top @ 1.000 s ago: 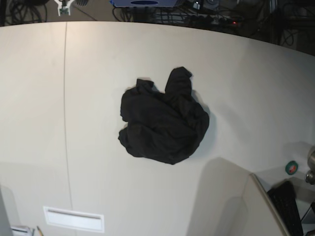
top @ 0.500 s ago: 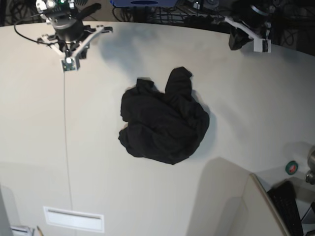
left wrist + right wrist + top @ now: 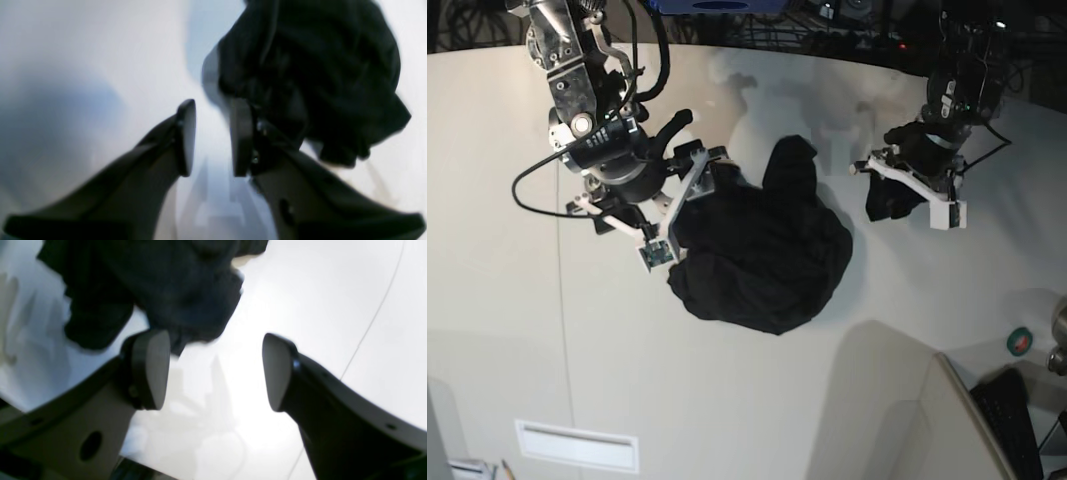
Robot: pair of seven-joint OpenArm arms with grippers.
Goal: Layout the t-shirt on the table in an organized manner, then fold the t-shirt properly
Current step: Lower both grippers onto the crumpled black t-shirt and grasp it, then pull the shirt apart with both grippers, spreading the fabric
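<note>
Crumpled black fabric t-shirt point(image 3: 762, 255) heaped mid off-white worktop point(image 3: 497, 300). Layout step barely begun. Right jaws point(image 3: 213, 370) wide open, left jaws point(image 3: 213, 136) slightly parted, both empty. Next: pinch opposite shirt edges, spread flat.

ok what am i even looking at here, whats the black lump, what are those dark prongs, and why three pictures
It is a robot with two arms working over a big off-white table. One picture comes from a fixed camera looking down on the whole scene. The other two come from small cameras mounted on each arm's wrist, so the dark prongs filling them are the fingers of that arm's own gripper.

The black lump is a crumpled t-shirt lying in a heap on the table. The job is to spread it flat and fold it.

The right gripper hangs by one side of the heap with its jaws wide apart. The left gripper is by the other side, jaws parted more narrowly. Only bare table shows between each pair of fingers, so neither holds the shirt yet. The wrist views are blurred.
</note>
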